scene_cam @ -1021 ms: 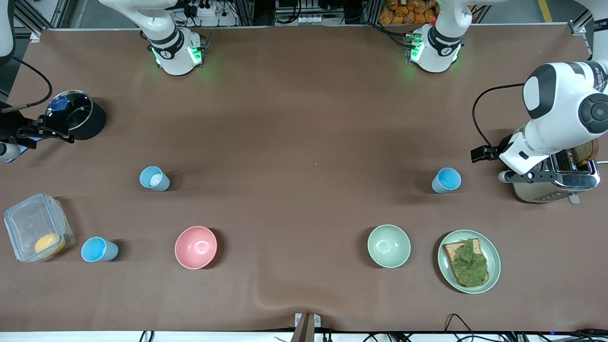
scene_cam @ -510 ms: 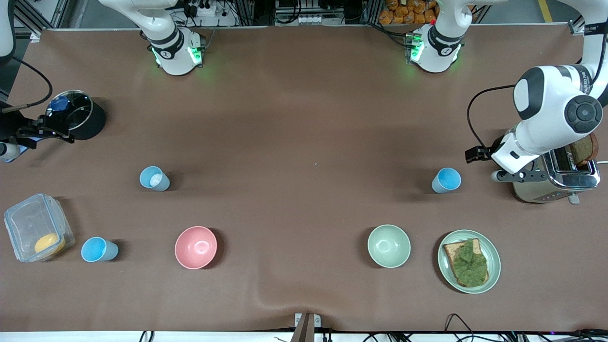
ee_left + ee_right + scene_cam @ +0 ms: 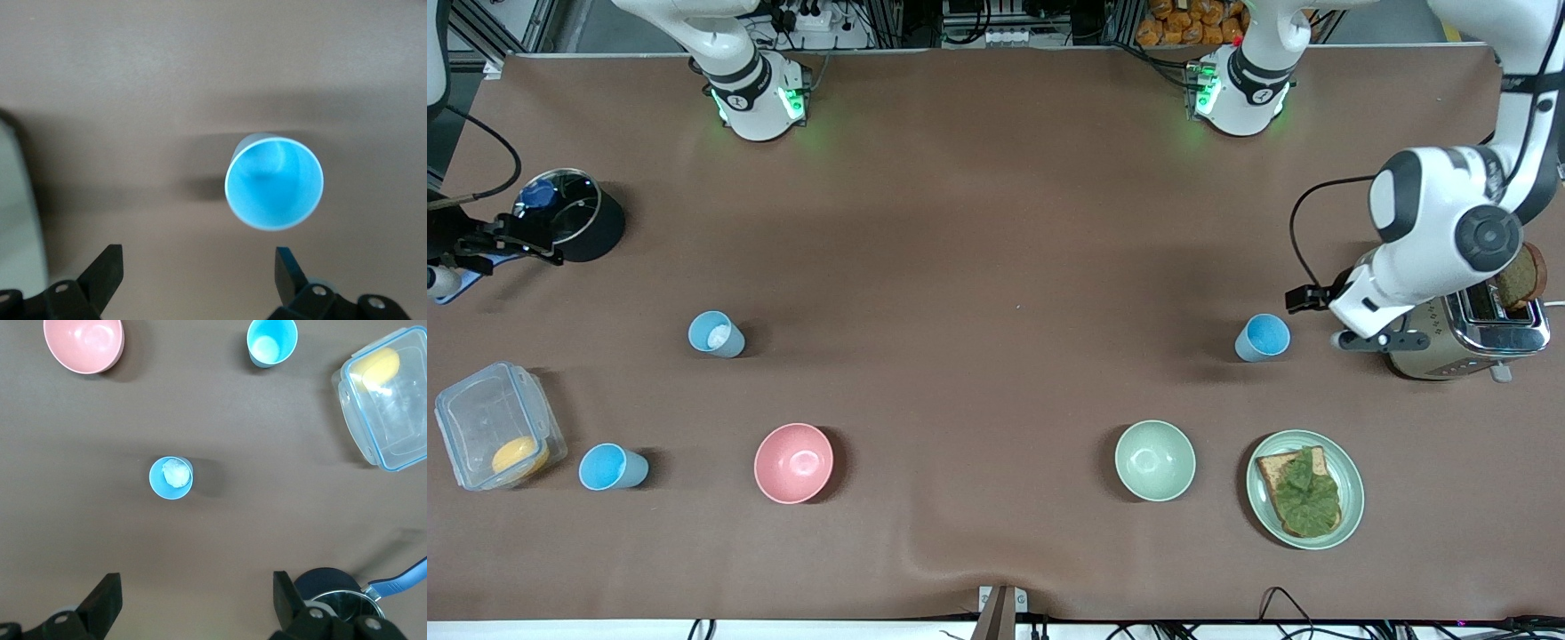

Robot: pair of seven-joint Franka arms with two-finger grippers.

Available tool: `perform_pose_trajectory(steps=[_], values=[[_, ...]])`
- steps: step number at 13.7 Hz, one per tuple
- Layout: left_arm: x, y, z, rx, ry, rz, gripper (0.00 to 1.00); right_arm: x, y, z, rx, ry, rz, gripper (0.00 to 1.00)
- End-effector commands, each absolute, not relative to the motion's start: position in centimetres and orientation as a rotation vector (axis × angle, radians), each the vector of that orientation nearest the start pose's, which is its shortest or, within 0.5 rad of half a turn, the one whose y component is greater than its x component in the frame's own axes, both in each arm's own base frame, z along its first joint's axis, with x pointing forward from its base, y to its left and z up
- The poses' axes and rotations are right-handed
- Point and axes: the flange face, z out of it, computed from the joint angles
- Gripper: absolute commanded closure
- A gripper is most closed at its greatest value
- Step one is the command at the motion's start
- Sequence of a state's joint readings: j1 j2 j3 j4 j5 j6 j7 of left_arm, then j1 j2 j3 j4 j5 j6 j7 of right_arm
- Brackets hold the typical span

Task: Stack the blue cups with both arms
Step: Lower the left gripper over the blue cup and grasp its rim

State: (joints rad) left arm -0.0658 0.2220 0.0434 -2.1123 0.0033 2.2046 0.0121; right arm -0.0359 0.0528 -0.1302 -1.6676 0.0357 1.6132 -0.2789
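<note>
Both end effectors (image 3: pixel 193 273) (image 3: pixel 193 600) wide open, empty.

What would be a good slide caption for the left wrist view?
Left gripper, fingers open, above the brown table near an upright blue cup.

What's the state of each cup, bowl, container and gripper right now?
Left gripper: open, above the cup beside the toaster.
Right gripper: open, empty.
Cup holding something white: upright.
Cup beside the container: upright, empty.
Pink bowl: empty.
Green bowl: empty.
Container: lidded.
</note>
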Motion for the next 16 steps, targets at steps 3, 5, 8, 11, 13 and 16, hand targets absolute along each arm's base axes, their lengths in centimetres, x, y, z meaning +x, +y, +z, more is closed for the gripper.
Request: perform_pose_trajectory(steps=[3, 5, 8, 11, 13, 16], values=[[57.9, -1.5, 26.9, -3.125, 0.08, 0.223, 0.0, 56.3, -8.1, 56.0, -3.068, -0.167, 0.129, 0.0], [58.6, -2.2, 25.4, -3.128, 0.102, 0.245, 0.0, 56.2, -8.3, 56.1, -3.068, -0.16, 0.129, 0.0], [58.4, -2.5, 24.3, -3.124, 0.092, 0.276, 0.0, 56.1, -8.8, 56.1, -3.066, -0.146, 0.133, 0.0], [58.3, -2.5, 23.3, -3.121, 0.094, 0.3, 0.0, 56.4, -8.2, 56.6, -3.074, -0.166, 0.114, 0.0], [58.2, -2.7, 22.5, -3.118, 0.099, 0.319, 0.0, 56.2, -8.4, 56.4, -3.072, -0.161, 0.126, 0.0], [58.5, -2.7, 22.6, -3.118, 0.099, 0.312, 0.0, 56.2, -8.3, 56.6, -3.069, -0.161, 0.122, 0.0]])
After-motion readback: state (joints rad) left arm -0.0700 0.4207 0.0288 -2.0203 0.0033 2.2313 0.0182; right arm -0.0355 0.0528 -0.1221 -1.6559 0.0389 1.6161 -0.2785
